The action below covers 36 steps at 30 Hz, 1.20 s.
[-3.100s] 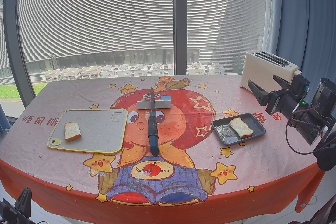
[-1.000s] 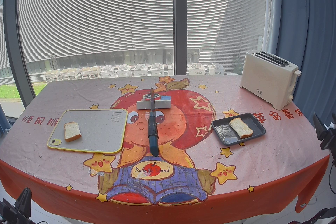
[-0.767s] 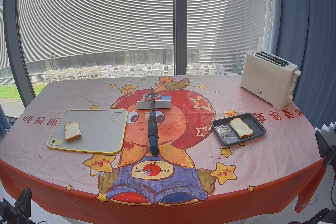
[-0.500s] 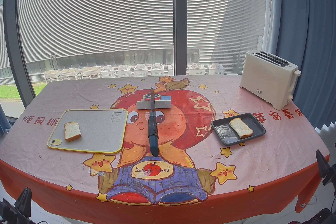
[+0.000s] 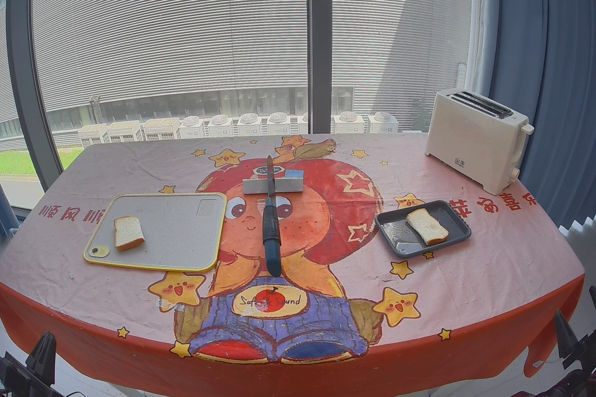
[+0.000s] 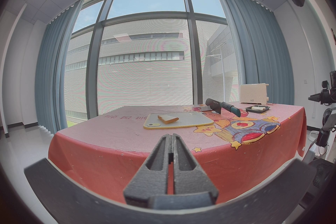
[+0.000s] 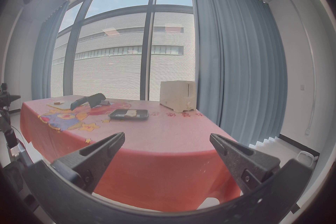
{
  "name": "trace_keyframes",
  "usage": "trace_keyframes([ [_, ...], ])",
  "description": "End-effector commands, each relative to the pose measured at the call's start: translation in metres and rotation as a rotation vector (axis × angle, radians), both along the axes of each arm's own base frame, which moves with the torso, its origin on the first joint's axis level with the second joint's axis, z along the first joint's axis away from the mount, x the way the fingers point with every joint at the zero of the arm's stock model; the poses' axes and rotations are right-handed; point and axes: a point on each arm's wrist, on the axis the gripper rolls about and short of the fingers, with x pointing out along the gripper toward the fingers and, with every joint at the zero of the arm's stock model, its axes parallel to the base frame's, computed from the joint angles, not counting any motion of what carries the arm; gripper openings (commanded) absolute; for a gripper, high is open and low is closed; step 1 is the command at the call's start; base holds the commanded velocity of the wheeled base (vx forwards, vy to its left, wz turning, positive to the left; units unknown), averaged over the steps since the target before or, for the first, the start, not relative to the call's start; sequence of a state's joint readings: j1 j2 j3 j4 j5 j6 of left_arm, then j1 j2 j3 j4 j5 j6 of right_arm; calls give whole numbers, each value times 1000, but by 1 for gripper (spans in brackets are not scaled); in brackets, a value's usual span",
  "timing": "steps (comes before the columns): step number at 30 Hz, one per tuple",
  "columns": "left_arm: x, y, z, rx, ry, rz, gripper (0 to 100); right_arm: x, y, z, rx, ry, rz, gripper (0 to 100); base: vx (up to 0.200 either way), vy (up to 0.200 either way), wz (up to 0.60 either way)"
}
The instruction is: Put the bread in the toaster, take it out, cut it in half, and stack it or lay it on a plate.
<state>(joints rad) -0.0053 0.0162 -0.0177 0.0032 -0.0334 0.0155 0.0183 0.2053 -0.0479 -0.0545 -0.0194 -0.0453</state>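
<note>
One bread piece (image 5: 128,232) lies on the grey, yellow-rimmed cutting board (image 5: 180,231) at the table's left. A second bread piece (image 5: 427,226) lies in the dark plate (image 5: 389,229) at the right. The white toaster (image 5: 478,138) stands at the back right, its slots empty. A blue-handled knife (image 5: 270,224) rests mid-table, blade on a small stand (image 5: 288,183). My left gripper (image 6: 170,136) is shut and empty, low before the table's left front edge. My right gripper (image 7: 166,136) is open and empty, low off the right front corner.
The rectangular table (image 5: 496,274) has a patterned orange cloth hanging over its edge. A window and a blue curtain (image 5: 546,44) stand behind it. Bare cloth lies between the board, the knife and the plate.
My right arm has drawn back from beside the toaster and dropped low off the table's right front edge. The bread, knife and left gripper have stayed put.
</note>
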Motion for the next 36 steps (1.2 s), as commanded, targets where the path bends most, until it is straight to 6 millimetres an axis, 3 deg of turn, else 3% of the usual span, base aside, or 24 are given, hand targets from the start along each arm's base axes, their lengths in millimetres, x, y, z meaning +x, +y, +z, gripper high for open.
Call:
trace_keyframes([
  [1,0,0,-5,0,0,0,0,-12,0,-19,3,-40,21,100,0,0,0],
  [36,0,0,-5,0,0,0,0,-16,0,-22,64,-105,-33,100,0,0,0],
])
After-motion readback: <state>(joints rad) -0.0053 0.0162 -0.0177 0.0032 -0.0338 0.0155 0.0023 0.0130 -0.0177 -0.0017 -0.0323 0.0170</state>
